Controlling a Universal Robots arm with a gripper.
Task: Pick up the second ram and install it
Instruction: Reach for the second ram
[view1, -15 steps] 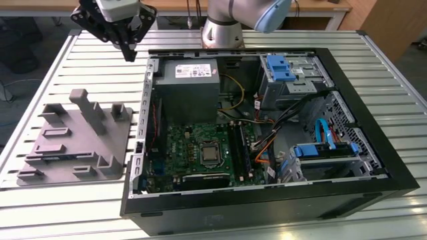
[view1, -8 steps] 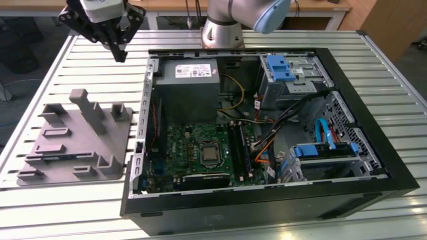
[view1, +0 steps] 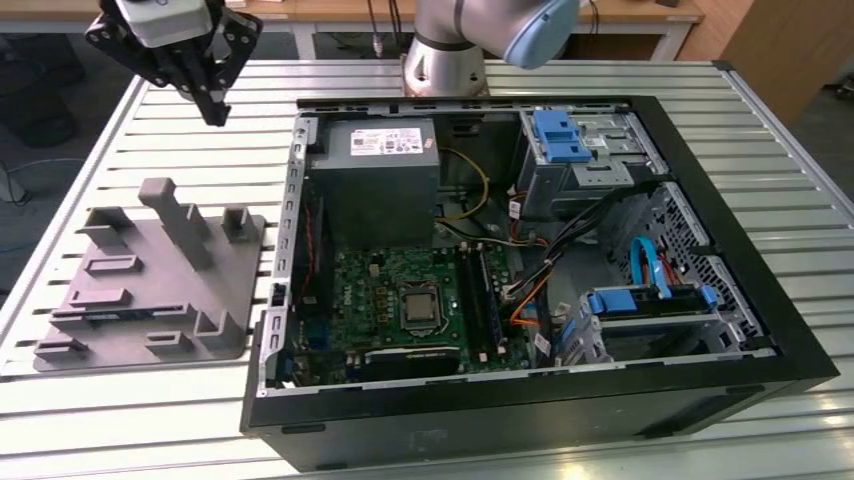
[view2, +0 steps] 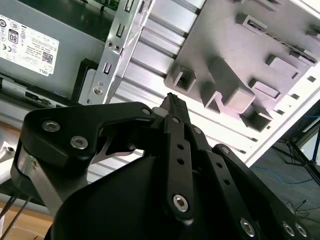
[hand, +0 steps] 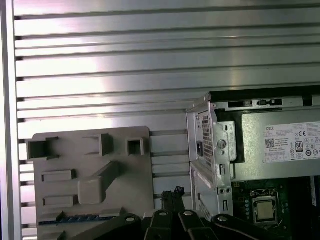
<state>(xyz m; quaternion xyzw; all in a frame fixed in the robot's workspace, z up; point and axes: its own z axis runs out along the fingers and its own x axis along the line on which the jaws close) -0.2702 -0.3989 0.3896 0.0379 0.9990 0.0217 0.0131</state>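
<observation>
In the exterior view the claw (view1: 214, 112) hangs over the slatted metal table (view1: 174, 160) at about 11 o'clock in the frame, its black fingers pressed together to a single point with nothing pinched between them. Both wrist views show the same pressed-together tips (view2: 172, 101) (hand: 174, 194). The gray moulded tray (view1: 200, 290) lies on the table at 9 o'clock from the open computer case (view1: 534, 405), just beside the case's side wall, and the claw sits at roughly 12 o'clock from the tray, well apart from it. The second ram (view1: 118, 313) rests in a long slot near the tray's 7 o'clock corner, seen edge-on as a slim dark strip with a bluish tint. The first wrist view shows that strip (hand: 75, 218) lying in the tray (hand: 135, 180) near the claw's linkage. Inside the case, the gray power supply (view1: 374, 170) sits at 12 o'clock from the green motherboard (view1: 387, 290), and blue drive brackets (view1: 561, 135) stand at about 2 o'clock from it. Whether the long dark memory slots beside the processor socket (view1: 420, 310) hold a stick cannot be told.
</observation>
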